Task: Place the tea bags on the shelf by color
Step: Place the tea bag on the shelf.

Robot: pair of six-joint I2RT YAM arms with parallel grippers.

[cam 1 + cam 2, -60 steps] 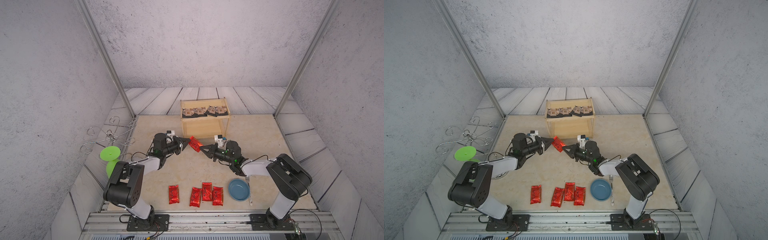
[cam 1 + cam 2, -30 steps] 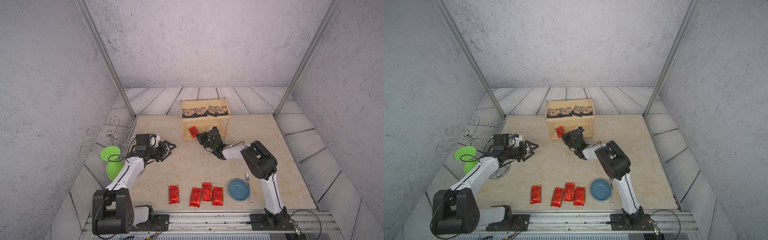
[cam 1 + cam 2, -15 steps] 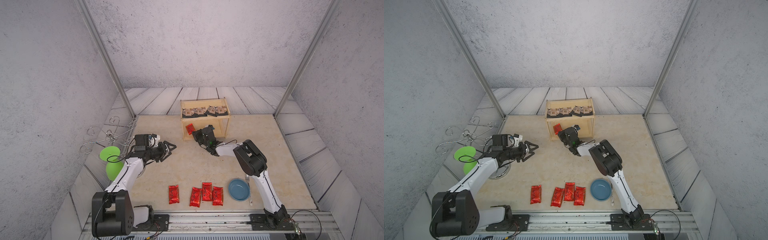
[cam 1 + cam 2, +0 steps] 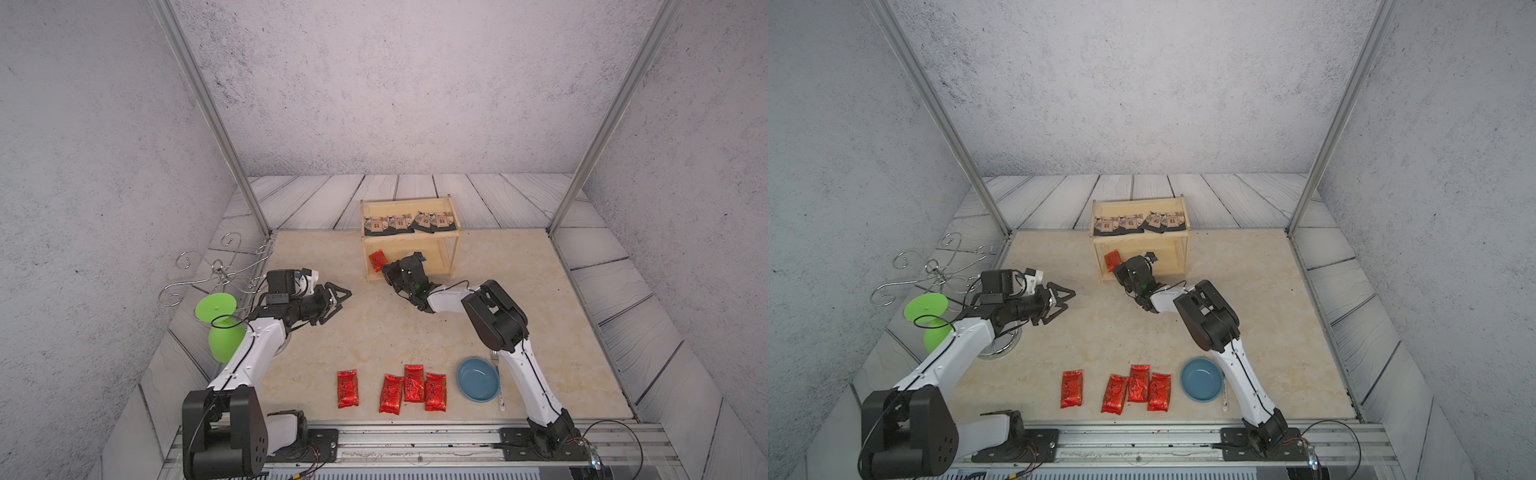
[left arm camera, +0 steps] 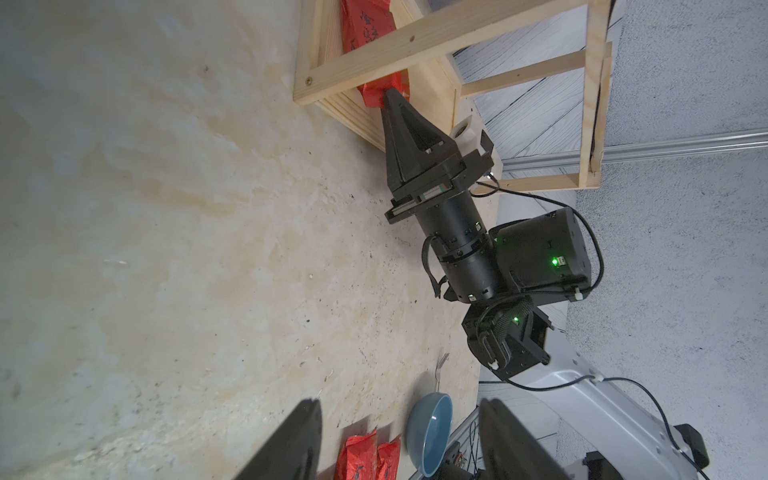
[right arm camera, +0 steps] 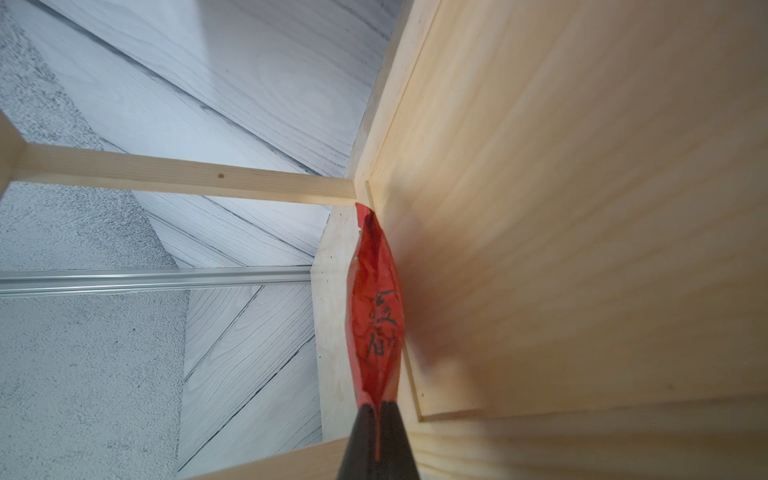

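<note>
Inside shelf (image 4: pixel 410 237), lower tier, red tea bag (image 4: pixel 377 260) clamped in right hand (image 4: pixel 388 270), left hand (image 4: pixel 341 302) apart

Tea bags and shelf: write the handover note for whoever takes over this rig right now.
Grippers: the right gripper is shut on one red tea bag, held inside the lower tier of the shelf, not yet released. The left gripper is open and empty above the table.
Done: four black tea bags lie in a row on the top tier.
Left: release the held one, then move the four loose red tea bags, lying beside the blue bowl, to the lower tier.
</note>
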